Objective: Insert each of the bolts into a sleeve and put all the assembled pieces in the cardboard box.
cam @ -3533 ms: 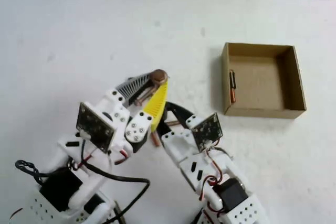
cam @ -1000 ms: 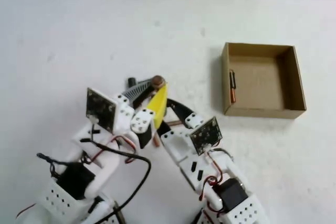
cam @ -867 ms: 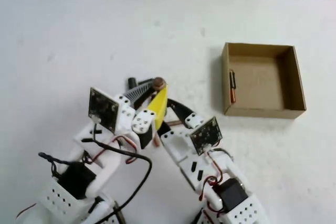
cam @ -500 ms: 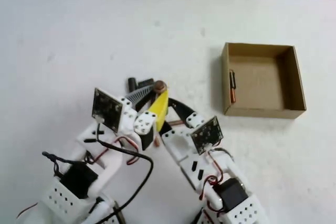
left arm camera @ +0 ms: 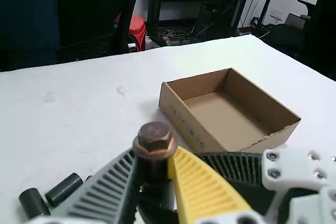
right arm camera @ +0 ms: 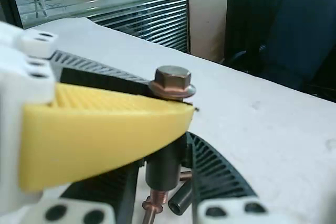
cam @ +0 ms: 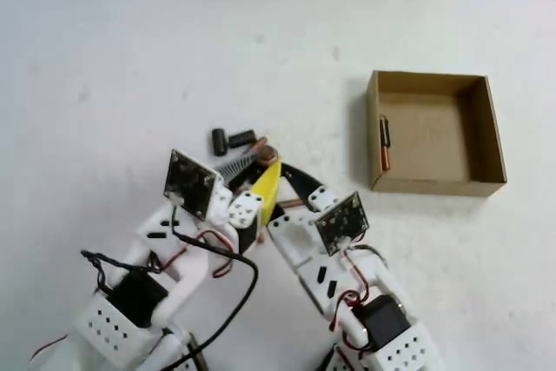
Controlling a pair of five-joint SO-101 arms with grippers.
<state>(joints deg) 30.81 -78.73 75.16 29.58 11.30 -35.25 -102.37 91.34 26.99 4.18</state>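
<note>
So the bolt (left arm camera: 154,140) is pinched upright between the grey and yellow jaws of the left gripper (left arm camera: 155,163), with the hex head poking out above them. Straight below the head, a black sleeve (right arm camera: 164,170) is clamped between the right gripper's (right arm camera: 165,150) black jaws. Two loose sleeves (left arm camera: 64,189) are seen just beyond the jaws. The cardboard box (cam: 434,184) is parked well off to one side, one assembled piece (cam: 384,143) inside.
</note>
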